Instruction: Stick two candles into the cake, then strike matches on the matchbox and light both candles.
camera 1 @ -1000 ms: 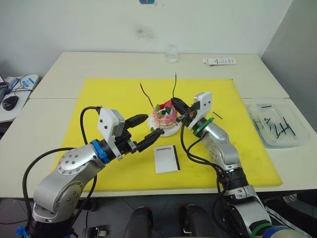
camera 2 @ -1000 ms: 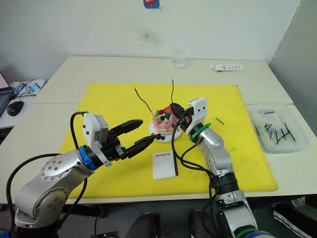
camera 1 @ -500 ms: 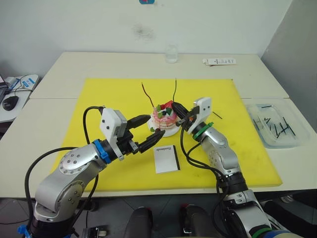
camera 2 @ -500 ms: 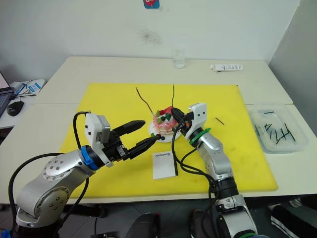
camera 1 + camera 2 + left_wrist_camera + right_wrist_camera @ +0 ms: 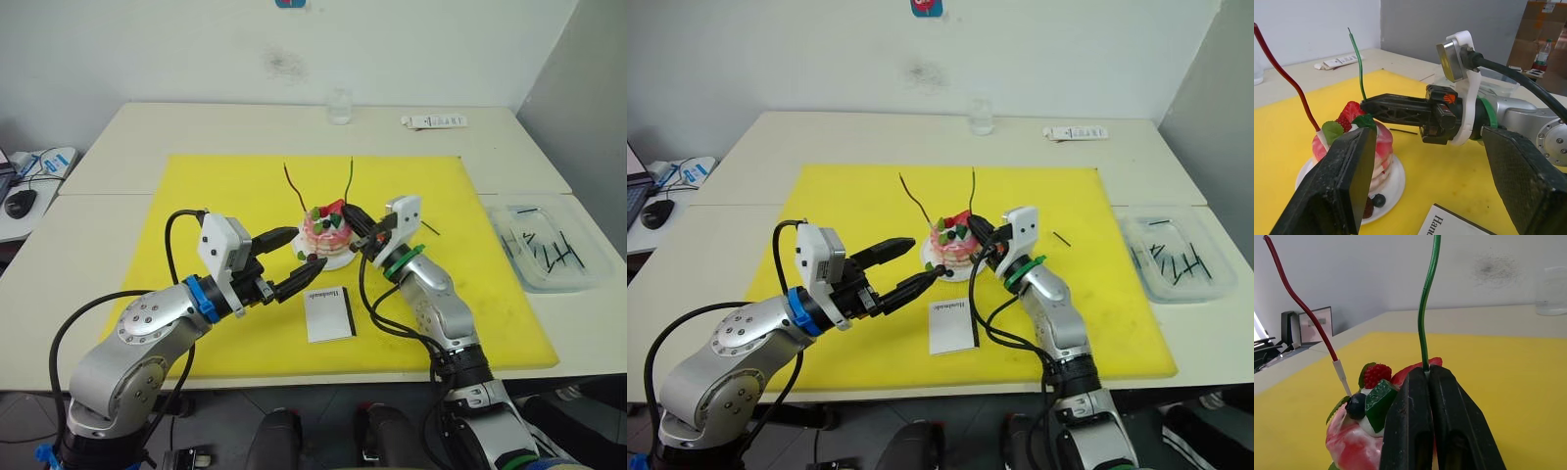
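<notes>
The pink cake (image 5: pixel 327 231) sits on its white plate (image 5: pixel 339 260) in the middle of the yellow mat. The dark red candle (image 5: pixel 295 188) stands tilted in the cake's left side. The green candle (image 5: pixel 1424 308) rises from the cake top, and my right gripper (image 5: pixel 1428 375) is shut on its base, reaching in from the right. My left gripper (image 5: pixel 308 247) hangs open just left of the plate, holding nothing. The white matchbox (image 5: pixel 329 313) lies flat in front of the cake. Several matches (image 5: pixel 545 250) lie in a clear tray at the right.
The yellow mat (image 5: pixel 216 196) covers the table's centre. The clear tray (image 5: pixel 578 279) rests off the mat at the right edge. One loose match (image 5: pixel 429 227) lies on the mat behind my right arm. A glass (image 5: pixel 339 106) and a white tube (image 5: pixel 433 121) stand at the far edge.
My right gripper has sunk slightly with the green candle, whose tip now sits lower. My left gripper held still.
</notes>
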Robot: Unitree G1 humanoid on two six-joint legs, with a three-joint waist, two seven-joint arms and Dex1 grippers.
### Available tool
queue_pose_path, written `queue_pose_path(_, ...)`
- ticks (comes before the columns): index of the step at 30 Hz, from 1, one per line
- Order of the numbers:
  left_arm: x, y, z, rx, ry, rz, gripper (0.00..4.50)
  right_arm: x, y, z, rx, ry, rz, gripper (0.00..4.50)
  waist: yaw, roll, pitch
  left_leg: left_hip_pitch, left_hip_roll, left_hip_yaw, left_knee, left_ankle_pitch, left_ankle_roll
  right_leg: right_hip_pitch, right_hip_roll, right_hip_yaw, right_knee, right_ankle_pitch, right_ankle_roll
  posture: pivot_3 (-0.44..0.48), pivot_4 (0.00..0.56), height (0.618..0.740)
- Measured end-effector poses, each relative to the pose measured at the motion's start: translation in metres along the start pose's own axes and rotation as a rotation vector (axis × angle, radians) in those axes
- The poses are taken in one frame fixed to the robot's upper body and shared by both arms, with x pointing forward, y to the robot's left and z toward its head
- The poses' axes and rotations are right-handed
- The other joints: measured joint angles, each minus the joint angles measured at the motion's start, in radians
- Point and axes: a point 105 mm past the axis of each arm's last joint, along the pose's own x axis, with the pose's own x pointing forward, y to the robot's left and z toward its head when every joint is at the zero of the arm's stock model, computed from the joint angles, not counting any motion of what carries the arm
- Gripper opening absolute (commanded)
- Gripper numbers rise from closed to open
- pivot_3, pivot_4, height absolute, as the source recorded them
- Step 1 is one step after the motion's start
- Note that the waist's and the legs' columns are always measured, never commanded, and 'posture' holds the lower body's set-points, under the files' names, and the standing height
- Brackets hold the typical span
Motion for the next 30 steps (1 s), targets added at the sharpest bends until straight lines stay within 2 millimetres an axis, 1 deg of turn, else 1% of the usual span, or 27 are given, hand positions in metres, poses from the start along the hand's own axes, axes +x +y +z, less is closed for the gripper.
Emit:
queue_pose_path(4, 0.001, -0.001, 0.0, 0.001, 0.0, -0.004, 3.81, -0.003, 0.001, -0.007, -0.001, 0.023, 0.0, 2.02, 0.0, 0.0, 0.0, 0.0, 0.0, 0.0, 0.0, 0.0, 0.0, 0.0, 0.0, 0.0, 0.0, 0.0, 0.0, 0.0, 0.15, 0.74)
queue_pose_path(14, 0.002, -0.003, -0.001, -0.002, -0.001, -0.024, 3.81, -0.006, -0.001, -0.006, -0.017, 0.03, 0.011, 2.02, 0.0, 0.0, 0.0, 0.0, 0.0, 0.0, 0.0, 0.0, 0.0, 0.0, 0.0, 0.0, 0.0, 0.0, 0.0, 0.0, 0.15, 0.74)
queue_pose_path(19, 0.002, -0.003, -0.001, -0.003, -0.003, -0.023, 3.81, -0.011, -0.004, 0.008, -0.056, 0.022, 0.053, 2.02, 0.0, 0.0, 0.0, 0.0, 0.0, 0.0, 0.0, 0.0, 0.0, 0.0, 0.0, 0.0, 0.0, 0.0, 0.0, 0.0, 0.15, 0.74)
queue_pose_path(25, 0.002, -0.002, -0.002, 0.006, -0.001, -0.015, 3.81, -0.019, 0.003, 0.023, -0.089, 0.038, 0.156, 2.02, 0.001, 0.0, 0.0, 0.0, 0.0, 0.0, 0.0, 0.0, 0.0, 0.0, 0.0, 0.0, 0.0, 0.0, 0.0, 0.0, 0.15, 0.74)
queue_pose_path(30, 0.001, -0.001, -0.002, 0.019, -0.002, -0.02, 3.81, -0.031, 0.001, 0.028, -0.111, 0.094, 0.207, 2.02, 0.003, 0.0, 0.0, 0.0, 0.0, 0.0, 0.0, 0.0, 0.0, 0.0, 0.0, 0.0, 0.0, 0.0, 0.0, 0.0, 0.15, 0.74)
